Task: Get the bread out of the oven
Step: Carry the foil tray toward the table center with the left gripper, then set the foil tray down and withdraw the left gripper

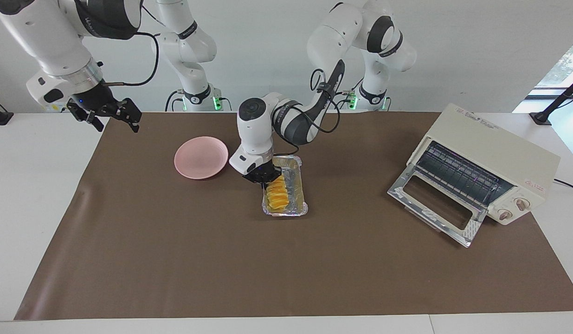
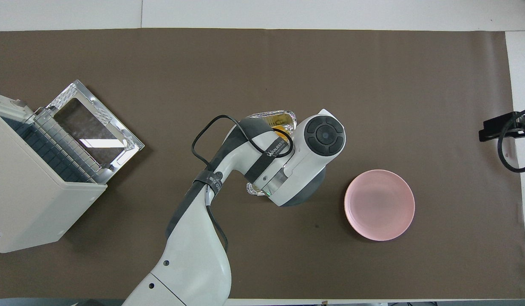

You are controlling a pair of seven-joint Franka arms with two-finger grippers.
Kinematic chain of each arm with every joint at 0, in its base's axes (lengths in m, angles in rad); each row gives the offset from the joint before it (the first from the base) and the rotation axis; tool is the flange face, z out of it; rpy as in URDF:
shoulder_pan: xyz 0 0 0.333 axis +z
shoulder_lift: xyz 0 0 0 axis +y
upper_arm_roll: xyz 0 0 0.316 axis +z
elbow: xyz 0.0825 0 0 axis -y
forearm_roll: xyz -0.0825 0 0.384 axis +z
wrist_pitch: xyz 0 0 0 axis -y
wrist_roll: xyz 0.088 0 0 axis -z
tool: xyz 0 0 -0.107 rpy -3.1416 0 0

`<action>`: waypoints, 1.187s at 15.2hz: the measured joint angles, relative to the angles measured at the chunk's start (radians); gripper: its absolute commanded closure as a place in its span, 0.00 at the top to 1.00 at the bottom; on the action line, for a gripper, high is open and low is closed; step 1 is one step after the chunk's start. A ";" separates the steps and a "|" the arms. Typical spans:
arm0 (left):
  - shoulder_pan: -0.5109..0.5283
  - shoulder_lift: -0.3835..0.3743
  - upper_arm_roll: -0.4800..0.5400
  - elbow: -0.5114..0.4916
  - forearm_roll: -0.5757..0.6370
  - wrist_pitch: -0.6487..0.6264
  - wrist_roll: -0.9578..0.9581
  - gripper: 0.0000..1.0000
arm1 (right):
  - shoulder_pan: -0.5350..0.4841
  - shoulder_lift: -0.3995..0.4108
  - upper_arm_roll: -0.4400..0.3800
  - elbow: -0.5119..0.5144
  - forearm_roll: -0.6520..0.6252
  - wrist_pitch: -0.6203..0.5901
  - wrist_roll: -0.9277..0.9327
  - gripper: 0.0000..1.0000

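The bread (image 1: 277,193), an orange-yellow ridged loaf, lies in a crinkled foil tray (image 1: 297,191) in the middle of the mat. My left gripper (image 1: 266,178) is shut on the tray's rim, at the side toward the pink plate (image 1: 201,157). From overhead the left wrist covers most of the tray (image 2: 280,115); only a sliver of bread (image 2: 280,128) shows. The cream oven (image 1: 492,155) stands at the left arm's end with its glass door (image 1: 434,204) dropped open and nothing on its rack. My right gripper (image 1: 111,112) hangs open over the mat's edge, waiting.
The pink plate (image 2: 379,205) sits beside the tray, toward the right arm's end. The oven (image 2: 30,199) and its open door (image 2: 92,127) take up the left arm's end. A brown mat (image 1: 286,269) covers the table.
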 measured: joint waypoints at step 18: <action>0.036 -0.101 0.207 0.085 -0.138 -0.174 -0.032 1.00 | 0.002 -0.001 0.004 0.000 0.000 -0.026 -0.005 1.00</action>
